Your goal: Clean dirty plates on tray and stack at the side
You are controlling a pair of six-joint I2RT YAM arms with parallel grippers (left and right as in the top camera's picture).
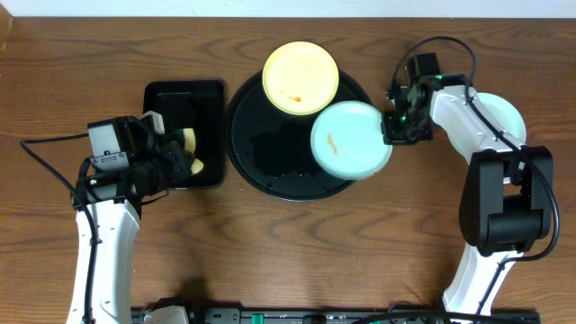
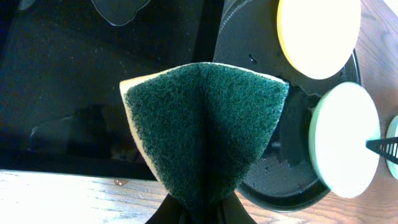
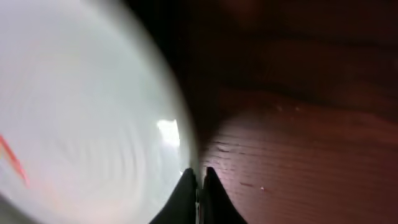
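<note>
The large round black tray (image 1: 270, 153) lies mid-table. A pale yellow plate (image 1: 301, 77) with an orange smear rests on its far edge. A mint-green plate (image 1: 351, 140) with an orange streak reaches past the tray's right rim; my right gripper (image 1: 393, 126) is shut on that plate's right edge. In the right wrist view the fingers (image 3: 186, 186) pinch the plate (image 3: 87, 118) by its rim. Another pale plate (image 1: 506, 112) sits on the table under the right arm. My left gripper (image 1: 173, 160) is shut on a green-and-yellow sponge (image 2: 205, 130), left of the round tray.
A smaller rectangular black tray (image 1: 171, 99) lies under the sponge, left of the round tray. The round tray's surface (image 2: 280, 162) is wet with droplets. Bare wooden table (image 1: 297, 252) spreads in front of both trays.
</note>
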